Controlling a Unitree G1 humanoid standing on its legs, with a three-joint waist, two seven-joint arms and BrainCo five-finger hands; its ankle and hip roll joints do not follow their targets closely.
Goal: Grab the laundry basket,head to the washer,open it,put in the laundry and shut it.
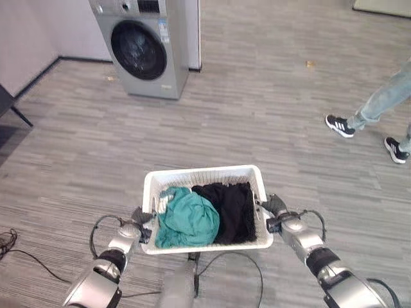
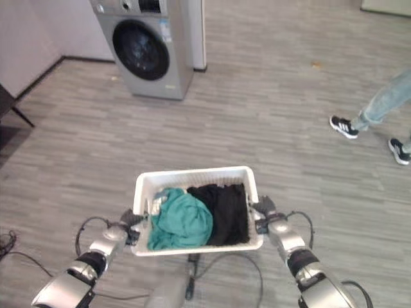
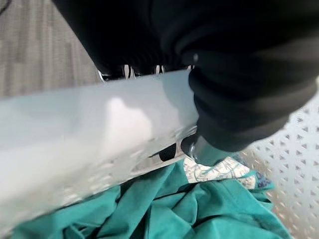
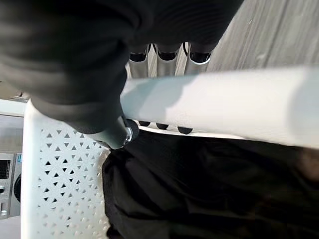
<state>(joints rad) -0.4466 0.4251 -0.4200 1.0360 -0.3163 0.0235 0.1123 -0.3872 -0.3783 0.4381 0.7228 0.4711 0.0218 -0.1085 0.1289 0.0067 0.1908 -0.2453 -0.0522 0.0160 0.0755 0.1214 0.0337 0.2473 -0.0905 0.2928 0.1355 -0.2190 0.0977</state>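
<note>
Grey plank floor [image 1: 270,115]; low centre, left hand [image 1: 140,221] and right hand [image 1: 275,206] curl round the white basket [image 1: 205,174] rims. Stiff, light plastic, soft laundry [image 1: 186,221] inside. Washer [image 1: 141,48] closed, upper left.

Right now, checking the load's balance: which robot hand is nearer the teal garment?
Left. The left robot hand grips the basket rim beside the teal garment; the right robot hand grips the opposite rim, past the black clothing.
</note>
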